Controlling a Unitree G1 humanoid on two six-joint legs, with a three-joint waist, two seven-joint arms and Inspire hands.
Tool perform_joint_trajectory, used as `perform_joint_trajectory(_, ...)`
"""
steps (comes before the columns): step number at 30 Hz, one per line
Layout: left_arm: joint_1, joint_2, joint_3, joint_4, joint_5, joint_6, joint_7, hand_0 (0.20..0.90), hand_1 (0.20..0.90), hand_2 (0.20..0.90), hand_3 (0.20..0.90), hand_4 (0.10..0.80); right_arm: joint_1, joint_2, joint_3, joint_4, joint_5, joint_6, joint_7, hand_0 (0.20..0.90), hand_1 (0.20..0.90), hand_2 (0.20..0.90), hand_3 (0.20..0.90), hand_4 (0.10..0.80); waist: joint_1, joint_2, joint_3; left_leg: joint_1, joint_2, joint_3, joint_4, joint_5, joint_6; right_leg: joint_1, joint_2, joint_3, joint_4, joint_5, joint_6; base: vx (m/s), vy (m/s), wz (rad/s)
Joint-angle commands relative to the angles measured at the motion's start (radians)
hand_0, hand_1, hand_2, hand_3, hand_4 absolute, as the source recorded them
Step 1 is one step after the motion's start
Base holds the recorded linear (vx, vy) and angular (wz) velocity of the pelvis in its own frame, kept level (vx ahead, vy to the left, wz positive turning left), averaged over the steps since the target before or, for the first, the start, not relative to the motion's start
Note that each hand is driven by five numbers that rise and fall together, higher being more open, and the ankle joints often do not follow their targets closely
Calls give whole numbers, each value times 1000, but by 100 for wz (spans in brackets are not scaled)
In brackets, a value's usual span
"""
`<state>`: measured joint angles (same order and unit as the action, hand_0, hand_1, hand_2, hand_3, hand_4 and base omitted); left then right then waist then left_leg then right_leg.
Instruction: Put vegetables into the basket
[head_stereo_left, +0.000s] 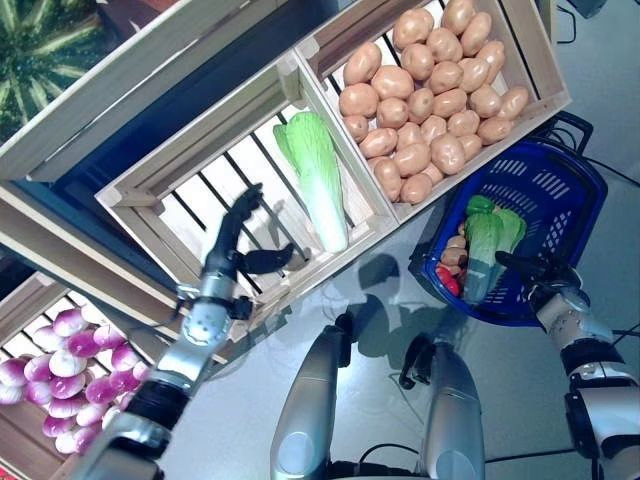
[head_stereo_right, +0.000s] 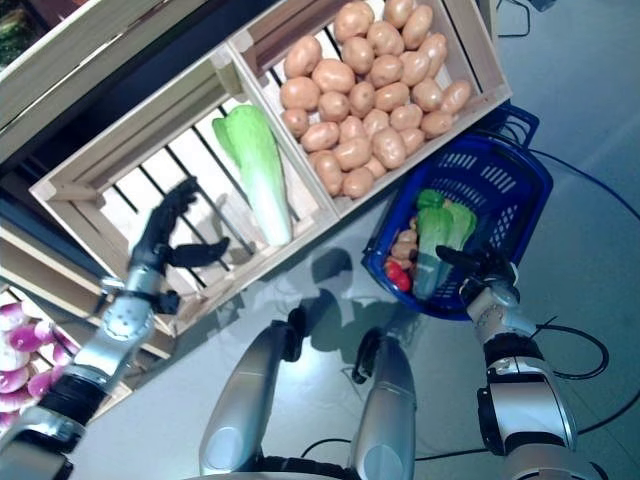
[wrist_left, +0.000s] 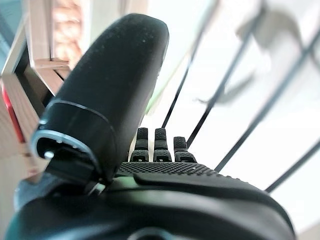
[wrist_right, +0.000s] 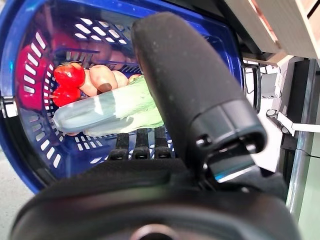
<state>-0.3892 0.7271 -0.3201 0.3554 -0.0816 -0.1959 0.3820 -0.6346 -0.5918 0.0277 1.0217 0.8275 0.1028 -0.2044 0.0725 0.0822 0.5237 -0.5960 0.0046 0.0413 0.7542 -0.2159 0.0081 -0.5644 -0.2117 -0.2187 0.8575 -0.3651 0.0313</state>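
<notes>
Left hand (head_stereo_left: 237, 232), fingers spread, empty, over slatted wooden crate (head_stereo_left: 180, 200) holding one pale green cabbage (head_stereo_left: 318, 175); right hand (head_stereo_left: 540, 270), fingers relaxed, at blue plastic basket (head_stereo_left: 560, 195) rim.

Wooden produce stand over a pale grey floor.
You see slatted wooden crates (head_stereo_left: 150, 190) tilted in tiers on the stand, a dark gap behind them, and the smooth floor (head_stereo_left: 300, 320) below catching soft light and blurred shadows.

I see a blue basket (head_stereo_left: 560, 190) holding two cabbages (head_stereo_left: 487, 250), potatoes (wrist_right: 107, 77) and red pieces (wrist_right: 67, 80); another cabbage (head_stereo_left: 318, 175) lies in the slatted crate (head_stereo_left: 140, 195).
</notes>
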Motion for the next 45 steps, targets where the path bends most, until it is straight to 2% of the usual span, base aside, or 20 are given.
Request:
perform_joint_trajectory(1, -165, 139, 28, 10, 269, 49, 132, 900, 900, 900, 900, 800, -16, -109, 59, 4, -61, -96, 71, 900, 900, 900, 900, 800, -31, -13, -31, 90, -20, 57, -116, 29, 49, 50, 32, 21, -130, 155, -59, 22, 80, -22)
perform_joint_trajectory(5, -254, 224, -62, 116, 399, 113, 170, 900, 900, 900, 900, 800, -15, -143, 90, -11, -79, -94, 99, 900, 900, 900, 900, 800, -62, -7, -29, 76, -10, 80, -119, 39, 42, 20, 44, 48, -127, 159, -62, 14, 76, -19)
perform_joint_trajectory(8, -340, 245, -142, 204, 520, 123, 213, 900, 900, 900, 900, 800, -31, -171, 133, -22, -133, -125, 117, 900, 900, 900, 900, 800, -86, 0, -18, 62, -4, 99, -119, 41, 38, -8, 49, 69, -118, 157, -64, 15, 93, -26)
perform_joint_trajectory(11, -414, 254, -224, 263, 633, 148, 231, 900, 900, 900, 900, 800, -57, -179, 166, -103, -59, -197, 131, 900, 900, 900, 900, 800, -111, 5, -8, 45, 0, 114, -107, 36, 36, -40, 54, 90, -97, 149, -68, 30, 87, -17)
perform_joint_trajectory(14, -436, 243, -262, 309, 701, 160, 224, 900, 900, 900, 900, 800, -34, -140, 152, -212, -30, -280, 108, 900, 900, 900, 900, 800, -131, 5, -5, 21, 7, 127, -94, 30, 36, -75, 64, 110, -82, 147, -68, 30, 78, -12)
perform_joint_trajectory(15, -444, 233, -283, 325, 757, 177, 214, 900, 900, 900, 900, 800, -9, -109, 151, -302, -24, -308, 80, 900, 900, 900, 900, 800, -146, 3, -5, 3, 11, 134, -91, 30, 35, -98, 71, 122, -79, 148, -67, 33, 94, -27)
perform_joint_trajectory(21, -487, 233, -369, 397, 893, 181, 177, 900, 900, 900, 900, 800, 98, -27, 150, -561, -64, -356, 74, 900, 900, 900, 900, 800, -196, -6, -4, -55, 31, 162, -91, 28, 36, -167, 99, 160, -90, 160, -60, 25, 59, -23)
perform_joint_trajectory(27, -484, 254, -410, 377, 909, 137, 139, 900, 900, 900, 900, 800, 149, -20, 130, -671, -39, -360, 62, 900, 900, 900, 900, 800, -213, -1, -4, -100, 37, 175, -89, 26, 35, -217, 113, 179, -98, 169, -55, 17, 38, -9)
perform_joint_trajectory(36, -454, 262, -440, 333, 925, 103, 59, 900, 900, 900, 900, 800, 130, -38, 101, -611, 59, -379, 38, 900, 900, 900, 900, 800, -194, 8, -4, -149, 35, 177, -73, 19, 39, -259, 103, 168, -93, 174, -51, -1, 12, -2)
perform_joint_trajectory(45, -514, 279, -503, 274, 933, 1, -7, 900, 900, 900, 900, 800, 114, -18, 123, -616, 83, -386, 14, 900, 900, 900, 900, 800, -181, -1, -4, -199, 34, 167, -66, 17, 47, -300, 98, 152, -89, 185, -44, -15, 0, 4)
